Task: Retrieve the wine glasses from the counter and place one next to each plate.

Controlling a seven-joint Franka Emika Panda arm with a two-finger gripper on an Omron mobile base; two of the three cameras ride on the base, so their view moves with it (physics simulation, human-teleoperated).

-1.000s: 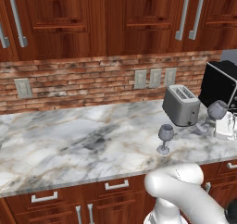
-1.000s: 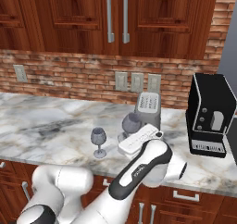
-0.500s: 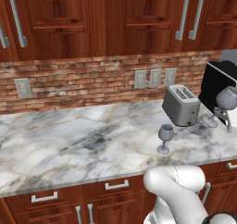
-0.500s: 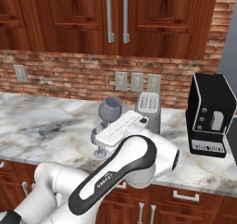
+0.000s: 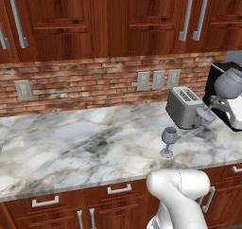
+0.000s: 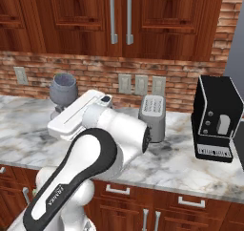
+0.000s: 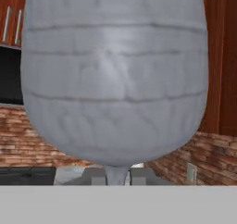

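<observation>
marble counter (image 5: 71, 147) with grey veining is running under reddish-brown cabinets and a red brick wall, and you are working above it. you are holding one wine glass (image 6: 64, 88) in the gripper (image 7: 117, 174), whose jaws are closed narrow on the stem just under the bowl, as the hand view is showing. this held glass is hanging well above the worktop, upright or nearly so; in the left base view it is appearing at the right edge, near the dark appliance (image 6: 215, 118). the second wine glass (image 5: 168, 140) is standing upright on the counter, just in front of the silver toaster (image 5: 185, 107) and apart from it. judging from this, you are in the carry step for the first glass, with the second not yet collected. no plate is appearing in these views, so the next move is probably calling for turning the base toward the plates while keeping the glass level and clear of the cabinets. each glass is looking clear greyish, with a rounded bowl, thin stem and round foot.
</observation>
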